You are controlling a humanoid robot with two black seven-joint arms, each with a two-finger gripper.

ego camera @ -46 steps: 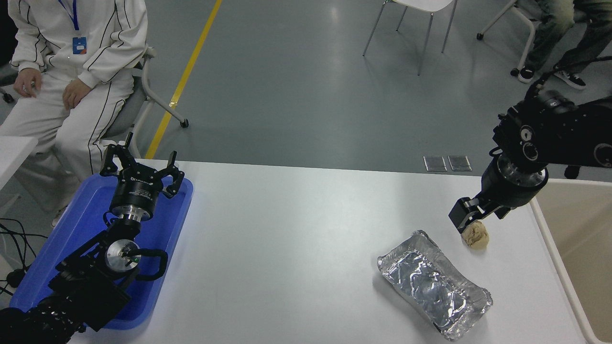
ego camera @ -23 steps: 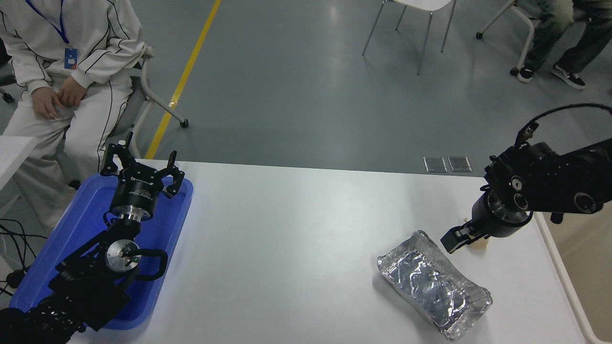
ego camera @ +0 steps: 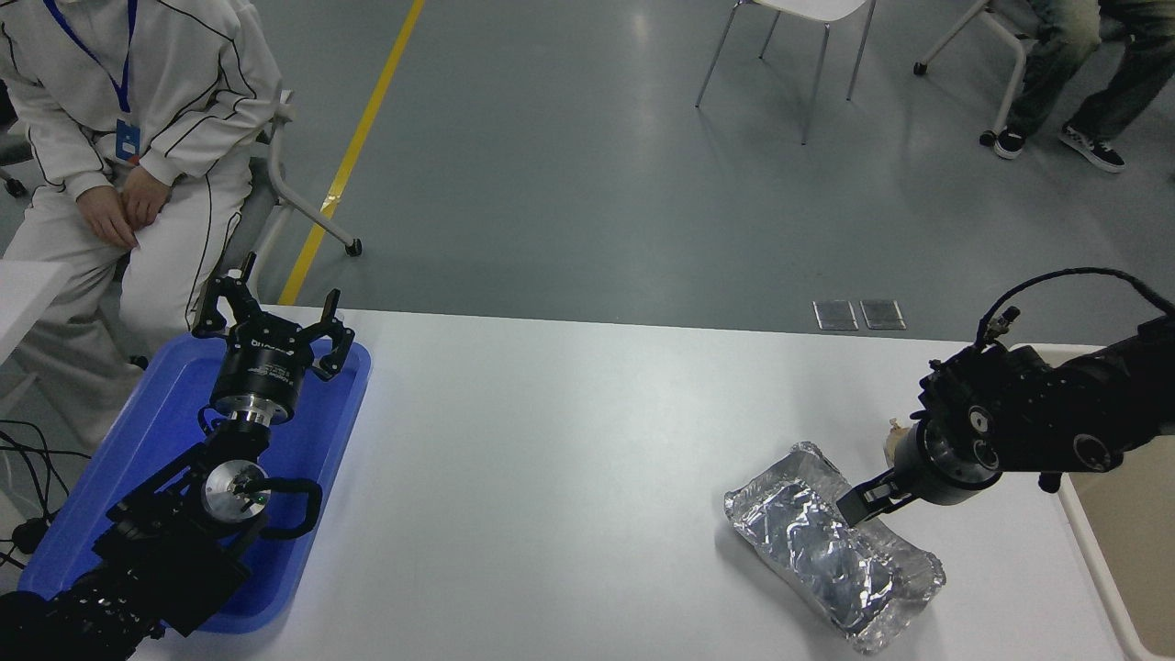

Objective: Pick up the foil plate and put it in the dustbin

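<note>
Since one second ago the right gripper (ego camera: 863, 503) has dropped from above the small tan paper ball (ego camera: 892, 442) and swung down toward the near side, so its tips now sit at the far long rim of the foil plate (ego camera: 831, 543). The ball is now mostly hidden behind the wrist, just beyond the gripper. The plate itself has not shifted on the white table (ego camera: 569, 459).

Step in hand: reach and approach for the pick; no lift yet. Only one dark finger shows clearly against the foil, so I cannot tell how wide the jaws stand, nor whether the rim lies between them.

Plate position: directly under and nearer than the gripper tips, long axis running away diagonally toward the table's near edge. The dustbin (ego camera: 1083, 514) is just behind the right wrist, off the table's right edge; only its pale rim and a slice of tan wall show.

Left gripper (ego camera: 272, 323) is parked well apart, fingers spread, over the blue tray (ego camera: 335, 413).

Next move, by my judgement: straddle the rolled rim, close firmly, then lift and carry back over the bin. Thin foil may crumple or slip; the ball close by could be nudged.
</note>
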